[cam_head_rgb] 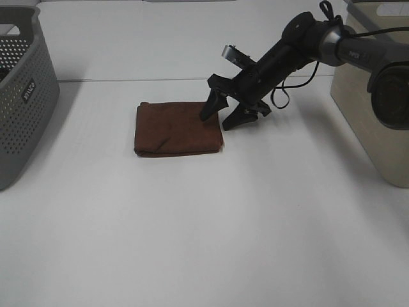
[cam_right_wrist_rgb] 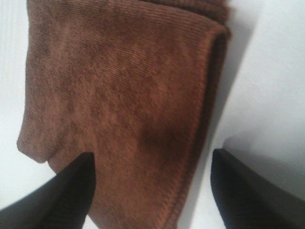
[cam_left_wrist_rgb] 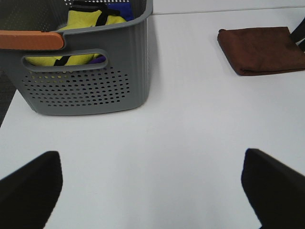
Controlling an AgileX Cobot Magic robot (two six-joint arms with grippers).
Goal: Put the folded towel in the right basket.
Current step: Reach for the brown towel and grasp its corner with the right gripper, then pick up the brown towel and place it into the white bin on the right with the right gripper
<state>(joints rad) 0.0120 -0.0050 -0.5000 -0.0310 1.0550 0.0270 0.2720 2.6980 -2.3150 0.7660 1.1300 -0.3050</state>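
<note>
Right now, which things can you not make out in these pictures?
Right basket: inside hidden by its wall, cut off by the exterior high view's edge.
Left basket: contents partly hidden by its rim, left wrist view.
Right gripper: contact with towel unclear, right wrist view blurred.

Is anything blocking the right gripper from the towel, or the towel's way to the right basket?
Nothing visible does. The open right gripper straddles the right edge of the folded brown towel, and only bare white table lies between it and the beige right basket.
</note>
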